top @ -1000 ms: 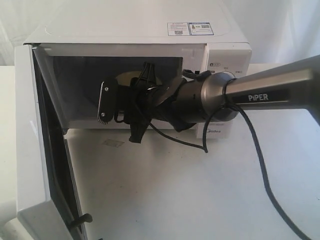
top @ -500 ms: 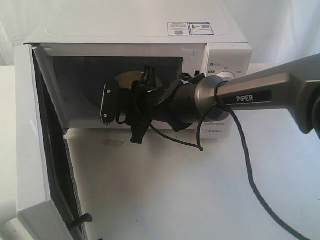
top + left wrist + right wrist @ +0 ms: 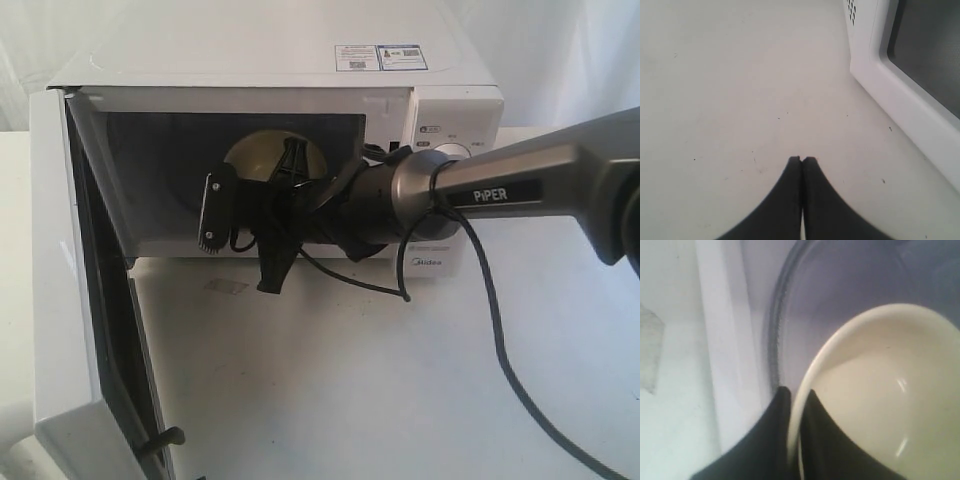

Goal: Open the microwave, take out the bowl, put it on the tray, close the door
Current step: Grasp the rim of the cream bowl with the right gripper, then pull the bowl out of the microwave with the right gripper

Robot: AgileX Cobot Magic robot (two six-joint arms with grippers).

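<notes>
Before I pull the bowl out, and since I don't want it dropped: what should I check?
1. door swung wide open: ok.
2. right claw clamped across the rim of the bowl: ok.
3. bowl empty, nothing to spill: ok.
4. left claw shut over the table beside the door, away from the bowl: ok.
5. tray ready to receive the bowl: cannot tell, no view shows it.
6. Grip firm enough to carry: cannot tell.
</notes>
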